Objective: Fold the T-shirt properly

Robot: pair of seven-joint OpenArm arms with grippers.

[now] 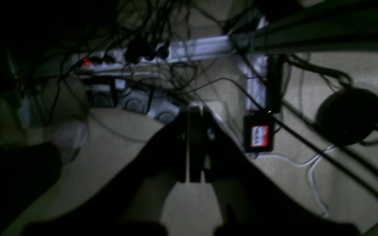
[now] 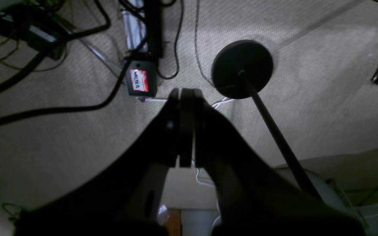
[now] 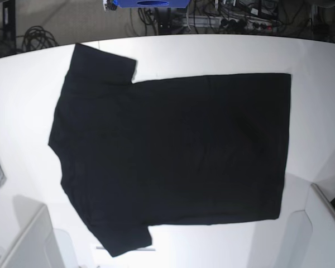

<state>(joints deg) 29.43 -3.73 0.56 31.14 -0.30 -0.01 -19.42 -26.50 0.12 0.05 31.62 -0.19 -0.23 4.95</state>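
The left gripper (image 1: 194, 144) and right gripper (image 2: 185, 127) are seen with jaws pressed together, nothing held, above carpeted floor. The T-shirt (image 3: 173, 151) is laid flat, unfolded, on the white table (image 3: 22, 111).

Left gripper (image 1: 191, 144), right gripper (image 2: 185, 127): black wedge-shaped bodies, flat dark jaws, small screw heads.

The base view is bright and evenly lit from above; the white counter (image 3: 212, 53) nearly washes out, and the T-shirt (image 3: 173, 151) reads as flat black with little fold detail. Both wrist views are dim and soft; the left is darkest and smeared by blur; a pale light patch falls on the floor (image 2: 307, 65) in the right one.
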